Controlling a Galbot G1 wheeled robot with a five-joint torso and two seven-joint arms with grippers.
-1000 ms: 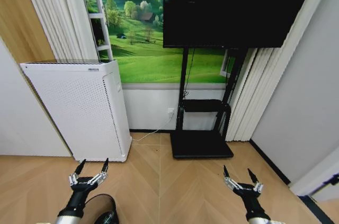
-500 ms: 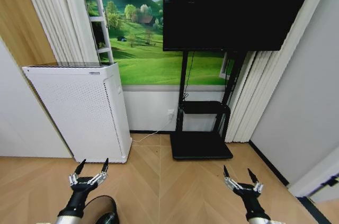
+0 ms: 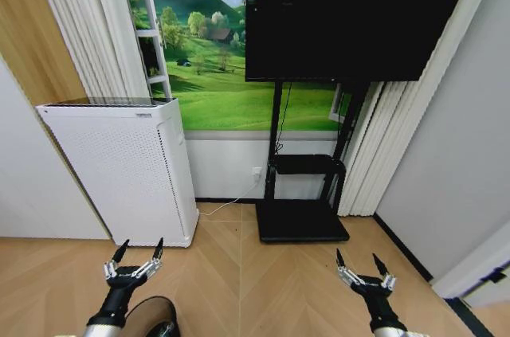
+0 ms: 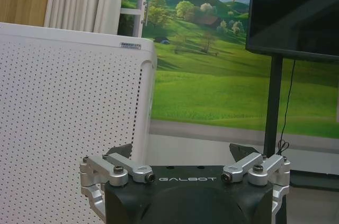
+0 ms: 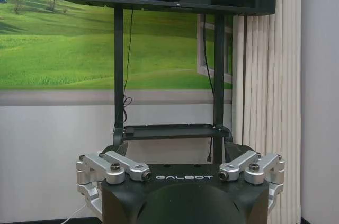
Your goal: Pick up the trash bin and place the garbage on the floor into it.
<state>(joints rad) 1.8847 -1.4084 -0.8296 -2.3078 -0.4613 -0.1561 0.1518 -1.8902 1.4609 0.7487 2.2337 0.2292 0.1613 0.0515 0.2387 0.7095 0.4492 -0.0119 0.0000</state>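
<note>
From our head camera we hold the left gripper (image 3: 135, 255) and right gripper (image 3: 364, 266) low over the herringbone floor (image 3: 255, 273), both spread wide and holding nothing. A dark rounded rim (image 3: 151, 313) sits just beside our left arm at the lower edge; whether it is the trash bin we cannot tell. Our left wrist faces the white perforated appliance (image 4: 63, 123), while our right wrist faces the television stand (image 5: 169, 128) and pleated curtain (image 5: 267, 102).
</note>
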